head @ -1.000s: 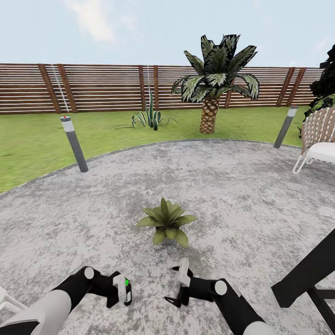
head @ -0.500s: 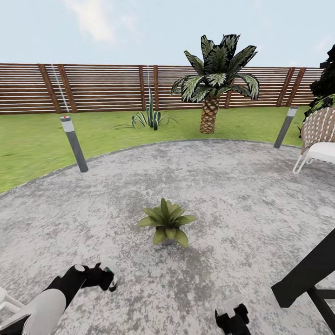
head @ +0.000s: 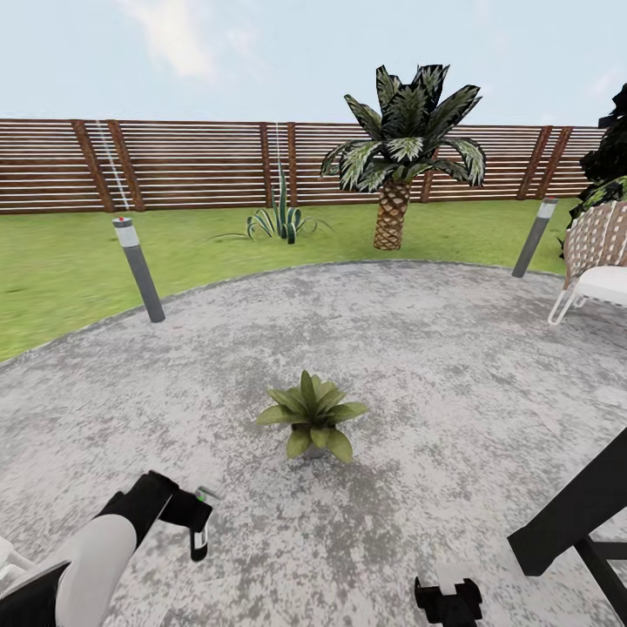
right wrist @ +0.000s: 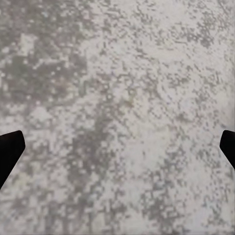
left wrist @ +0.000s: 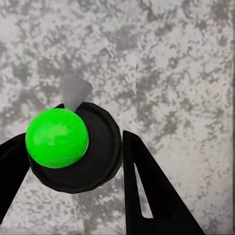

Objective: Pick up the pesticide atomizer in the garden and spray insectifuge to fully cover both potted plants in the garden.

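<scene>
Nearest, the left claw (head: 198, 527) hangs low over the gravelly patio (head: 453, 383), pointing down. In the left wrist view its two black fingers (left wrist: 147, 196) sit tight against a dark round thing with a bright green top, most likely the pesticide atomizer (left wrist: 58, 138) seen end-on, so I judge it gripped. No red bit is readable from this angle. The right claw (head: 447, 601) sits at the bottom edge of the head view. In its wrist view the fingertips (right wrist: 10, 147) are spread wide apart, with bare gravel between them and nothing held. A dark slanted beam (head: 575, 514) crosses the near right; I cannot tell what it is. Just ahead, mid-patio, stands one potted plant (head: 312, 418), upright in its small grey pot, apart from both claws. Further off are two bollard lamps (head: 138, 270) at the patio edge, a white chair (head: 601, 283) on the right, then lawn, a spiky agave (head: 280, 222), a palm (head: 401, 148) and the slatted fence (head: 192, 165). Step in hand, as I judge it: pickup done, spraying this plant not yet begun. The next move calls for lifting the left arm, aiming the nozzle at the leaves from near and covering the whole rosette.
</scene>
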Robot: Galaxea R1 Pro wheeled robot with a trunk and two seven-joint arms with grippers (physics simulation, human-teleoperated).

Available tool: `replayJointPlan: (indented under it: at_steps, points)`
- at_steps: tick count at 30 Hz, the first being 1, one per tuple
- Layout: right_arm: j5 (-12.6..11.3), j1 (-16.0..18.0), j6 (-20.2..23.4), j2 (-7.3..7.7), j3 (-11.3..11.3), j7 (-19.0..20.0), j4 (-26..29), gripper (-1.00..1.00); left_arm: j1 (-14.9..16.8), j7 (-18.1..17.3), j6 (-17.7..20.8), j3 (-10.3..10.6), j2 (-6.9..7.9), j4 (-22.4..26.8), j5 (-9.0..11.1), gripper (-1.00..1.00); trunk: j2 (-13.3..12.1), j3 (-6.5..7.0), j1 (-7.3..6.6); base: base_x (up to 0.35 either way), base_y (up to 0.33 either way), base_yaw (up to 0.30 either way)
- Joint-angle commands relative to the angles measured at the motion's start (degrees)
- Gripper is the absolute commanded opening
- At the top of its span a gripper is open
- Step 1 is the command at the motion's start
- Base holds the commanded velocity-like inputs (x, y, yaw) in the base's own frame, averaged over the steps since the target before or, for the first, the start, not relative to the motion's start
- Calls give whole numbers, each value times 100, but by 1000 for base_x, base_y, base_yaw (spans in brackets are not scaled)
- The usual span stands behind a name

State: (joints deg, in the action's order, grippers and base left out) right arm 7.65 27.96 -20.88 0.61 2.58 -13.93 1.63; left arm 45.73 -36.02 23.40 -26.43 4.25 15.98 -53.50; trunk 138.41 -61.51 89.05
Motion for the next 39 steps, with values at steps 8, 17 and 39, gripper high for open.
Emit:
replayJointPlan:
  at_steps: [8,17,39]
  points:
    - [42,-10,-3,0,15,-57,-5,100,94,-46,475,-6,-83,303,-58,-100,2,-5,-1,49,0,0]
    - [44,-10,-3,0,15,-63,-4,100,69,-46,486,-11,-83,431,-53,-100,2,-5,-1,308,124,0]
    - [41,-54,-3,18,6,-72,-4,100,548,-1545,1754,1399,-32,718,-158,-100,2,-5,-1,219,57,0]
